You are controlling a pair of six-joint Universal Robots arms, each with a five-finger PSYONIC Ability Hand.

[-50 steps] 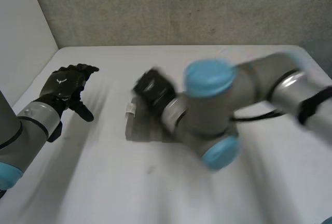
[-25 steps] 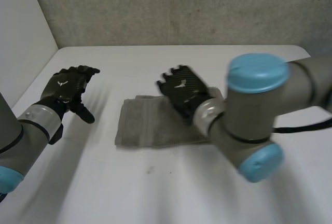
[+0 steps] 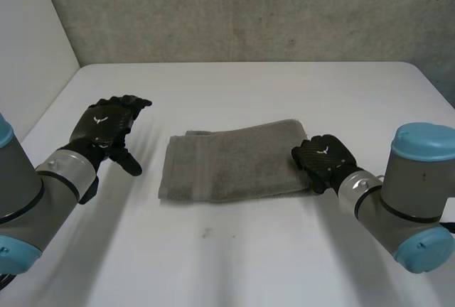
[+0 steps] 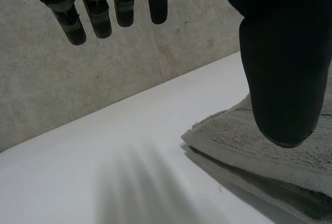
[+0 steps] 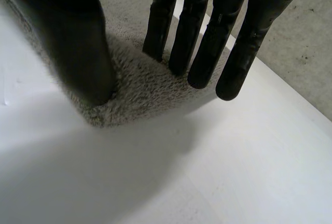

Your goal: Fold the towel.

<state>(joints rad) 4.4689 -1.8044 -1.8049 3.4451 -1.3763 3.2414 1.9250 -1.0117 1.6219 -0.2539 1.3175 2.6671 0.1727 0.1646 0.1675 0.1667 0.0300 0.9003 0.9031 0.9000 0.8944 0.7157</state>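
Count was: 1 grey towel on 1 white desk. 2 black hands: 1 left hand beside one short end of the towel, clear of it; 1 right hand with the towel's far-end corner under its fingertips. 2 arms: left arm, right arm. Loose items on the desk: 1.

The folded grey terry-cloth towel is one plain grey on the flat white table. The black left hand and black right hand each bear a small white mark. The grey-jointed arms have light-blue caps, and behind them is a rough concrete wall of mottled, speckled grey.
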